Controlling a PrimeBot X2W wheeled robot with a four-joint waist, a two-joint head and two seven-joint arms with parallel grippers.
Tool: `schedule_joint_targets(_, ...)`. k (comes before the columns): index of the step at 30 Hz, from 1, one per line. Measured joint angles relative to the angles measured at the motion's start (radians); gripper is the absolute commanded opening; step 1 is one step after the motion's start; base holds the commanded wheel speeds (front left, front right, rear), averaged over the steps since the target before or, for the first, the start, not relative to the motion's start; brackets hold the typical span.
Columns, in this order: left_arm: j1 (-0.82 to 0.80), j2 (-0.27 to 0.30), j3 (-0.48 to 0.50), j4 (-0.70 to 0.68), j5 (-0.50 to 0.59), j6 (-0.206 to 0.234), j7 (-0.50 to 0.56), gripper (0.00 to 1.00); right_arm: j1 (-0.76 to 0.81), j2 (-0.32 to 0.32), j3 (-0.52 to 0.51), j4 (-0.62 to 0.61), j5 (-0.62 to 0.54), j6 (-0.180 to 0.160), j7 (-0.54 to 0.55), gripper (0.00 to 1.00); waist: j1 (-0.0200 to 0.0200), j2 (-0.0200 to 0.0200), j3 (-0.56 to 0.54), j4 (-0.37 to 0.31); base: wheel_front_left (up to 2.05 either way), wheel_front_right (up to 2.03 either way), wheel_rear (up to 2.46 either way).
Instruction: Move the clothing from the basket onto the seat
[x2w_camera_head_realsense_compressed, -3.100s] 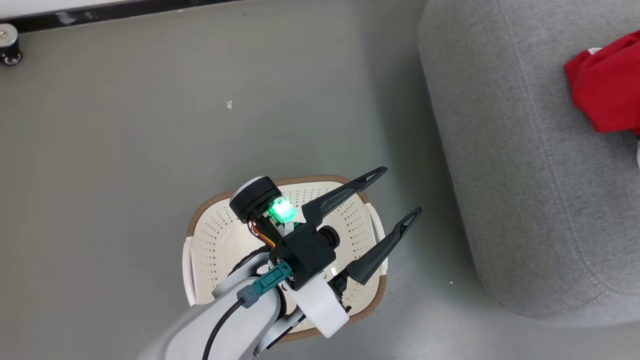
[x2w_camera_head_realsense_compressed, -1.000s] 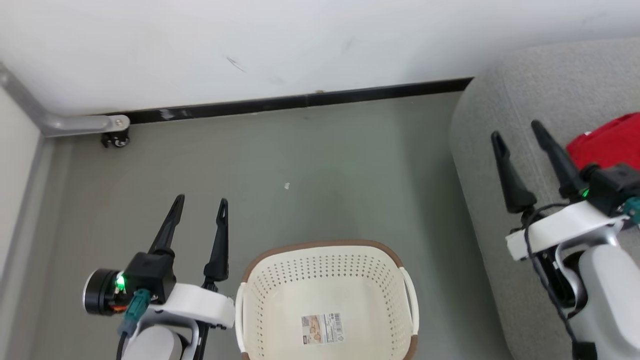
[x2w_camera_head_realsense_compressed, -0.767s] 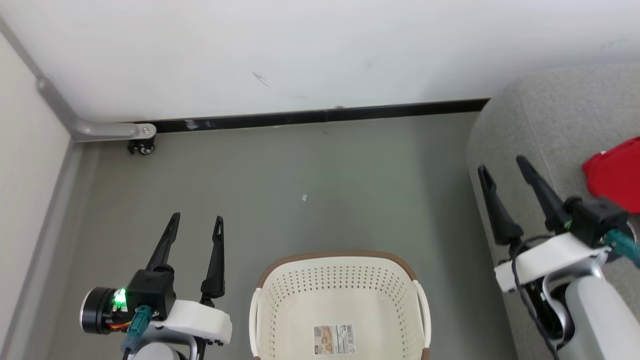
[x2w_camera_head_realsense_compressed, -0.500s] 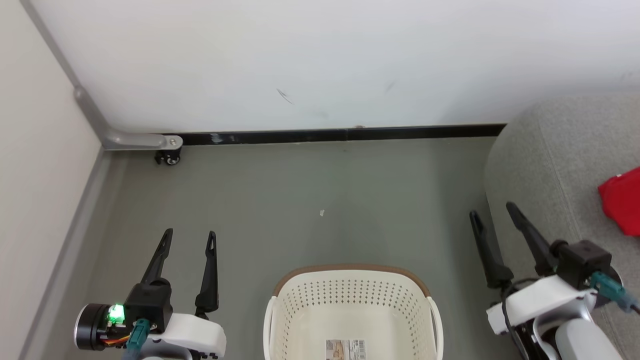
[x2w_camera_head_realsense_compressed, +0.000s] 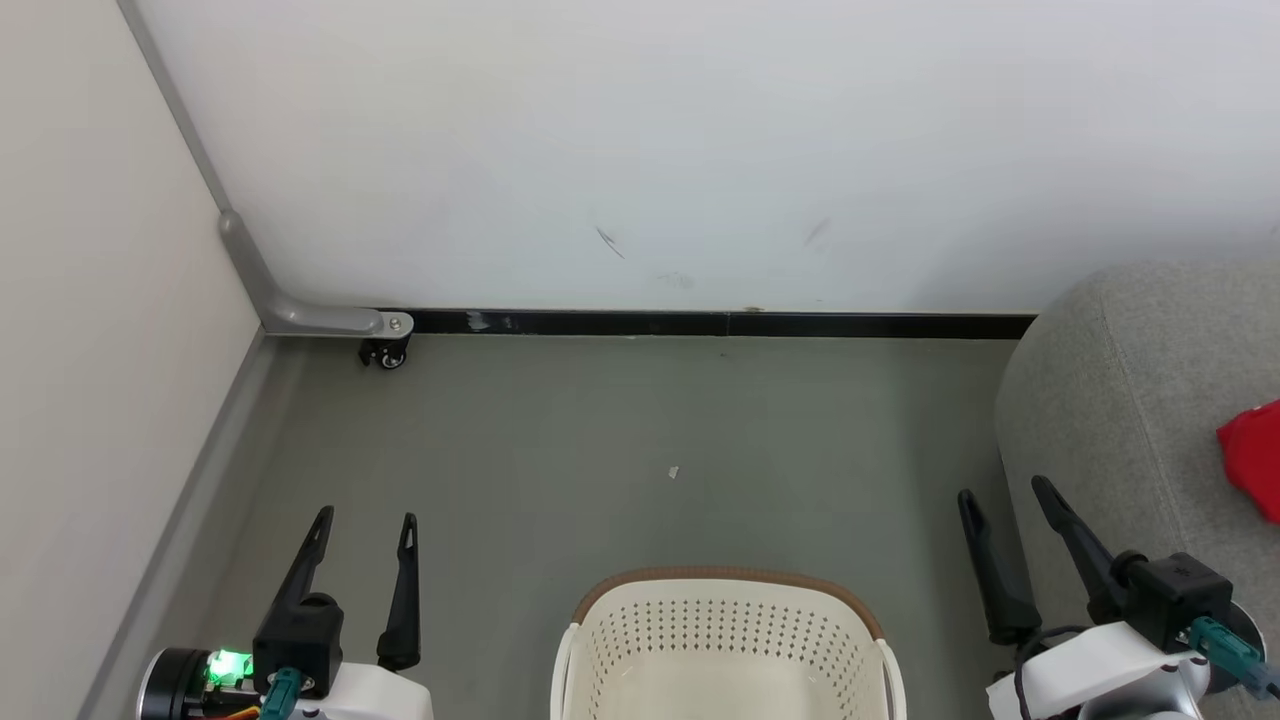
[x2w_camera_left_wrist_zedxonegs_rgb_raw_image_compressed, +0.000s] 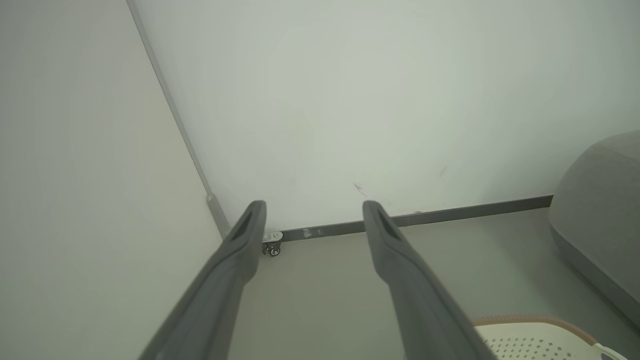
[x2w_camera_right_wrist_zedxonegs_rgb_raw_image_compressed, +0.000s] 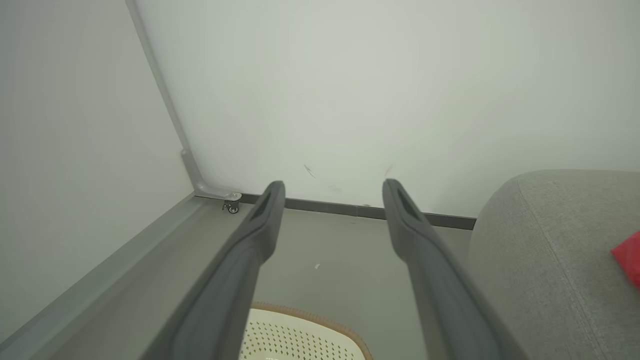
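**Basket looks emptied, red garment on the sofa**

A bright red soft garment (x2w_camera_head_realsense_compressed: 1250, 455) lies on the large light-grey fabric sofa (x2w_camera_head_realsense_compressed: 1110, 400), cut off by the head view's right edge. The cream-white perforated plastic basket (x2w_camera_head_realsense_compressed: 725, 577) with its brown rim stands on the grey floor (x2w_camera_head_realsense_compressed: 600, 450) beside the sofa, well apart from the garment. What shows of its inside holds no red cloth; its bottom is out of frame. The left claw (x2w_camera_head_realsense_compressed: 366, 516) and right claw (x2w_camera_head_realsense_compressed: 1002, 489) flank the basket, both spread and holding nothing. The transfer appears done, or nearly so.
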Motion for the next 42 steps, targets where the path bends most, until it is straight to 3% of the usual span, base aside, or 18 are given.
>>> schedule_joint_targets(42,-0.013,-0.022,0.026,0.02,-0.008,-0.02,0.0,1.0,0.108,0.017,0.017,-0.082,0.004,0.0,0.0,1.0,0.0,0.0,-0.015,-0.05,0.0,0.0,0.0)
